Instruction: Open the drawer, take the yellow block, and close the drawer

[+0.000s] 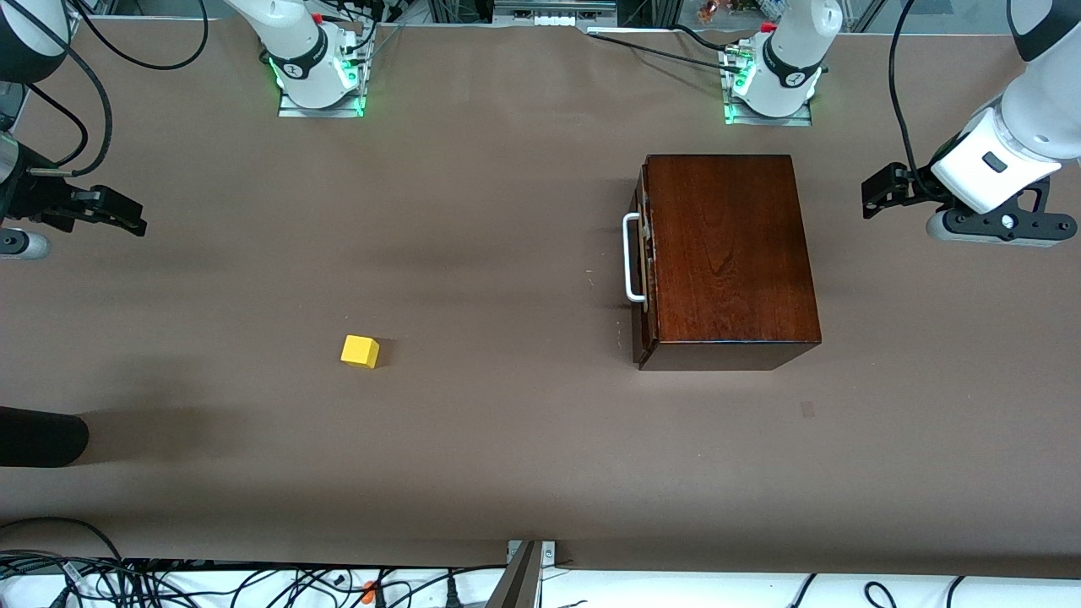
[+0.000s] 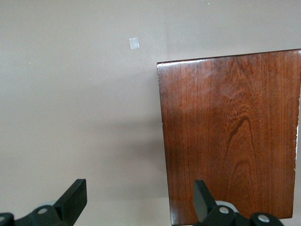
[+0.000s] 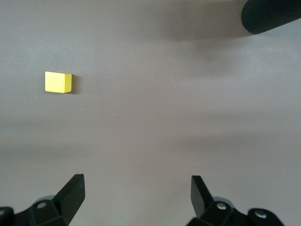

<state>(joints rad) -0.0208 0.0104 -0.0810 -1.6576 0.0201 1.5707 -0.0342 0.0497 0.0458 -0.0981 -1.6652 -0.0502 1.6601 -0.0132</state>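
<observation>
The yellow block (image 1: 360,351) sits on the bare table (image 1: 507,439), well apart from the wooden box (image 1: 726,253) and nearer the front camera. The drawer (image 1: 643,262) is pushed in, its white handle (image 1: 630,257) facing the right arm's end. The right gripper (image 3: 136,193), fingers apart, hovers at that end, well clear of the block. The left gripper (image 2: 140,200), also spread, hangs beside the box at the left arm's end.
</observation>
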